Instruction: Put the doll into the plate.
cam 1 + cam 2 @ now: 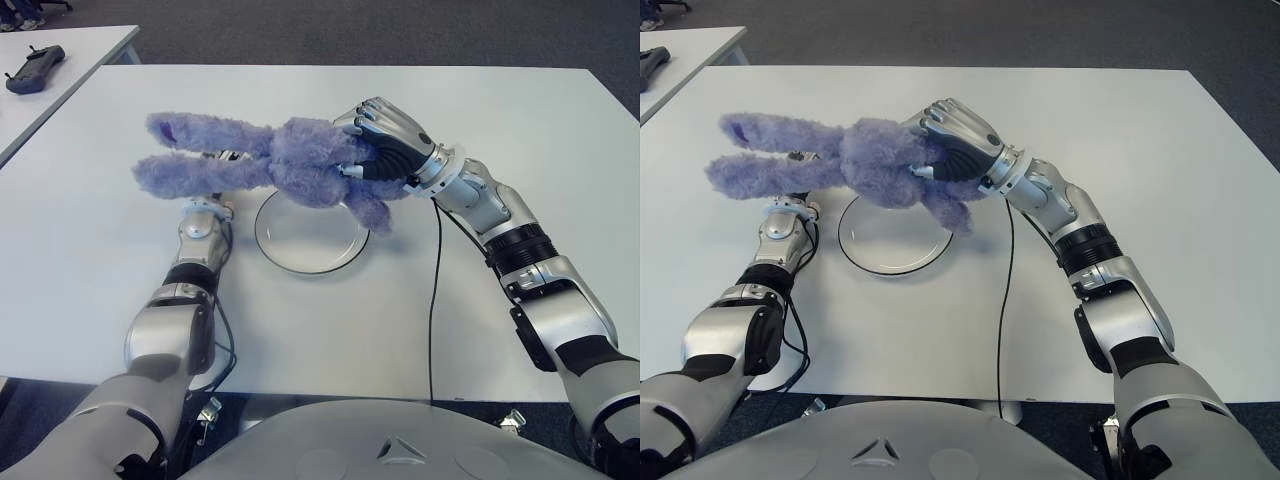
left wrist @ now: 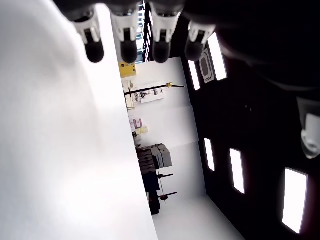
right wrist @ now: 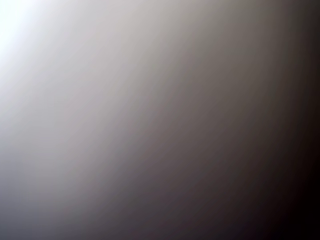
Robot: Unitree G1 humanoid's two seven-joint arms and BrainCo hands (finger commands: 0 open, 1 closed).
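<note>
Tabletop [image 1: 420, 320] is white, with dark carpet beyond. Right hand [image 1: 385, 150] clasps the purple doll [image 1: 290, 160], held above the white plate [image 1: 305, 235]. Left hand [image 2: 135, 40], fingers extended and empty, shows left of the plate.

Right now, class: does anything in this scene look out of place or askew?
Nothing is spilled or damaged. The purple doll hangs sideways in the right hand, above the white plate instead of in it. The left hand, left of the plate, is mostly hidden under the doll's ears.

doll [image 1: 290, 160] above plate [image 1: 300, 250] — right hand [image 1: 385, 150] behind
</note>
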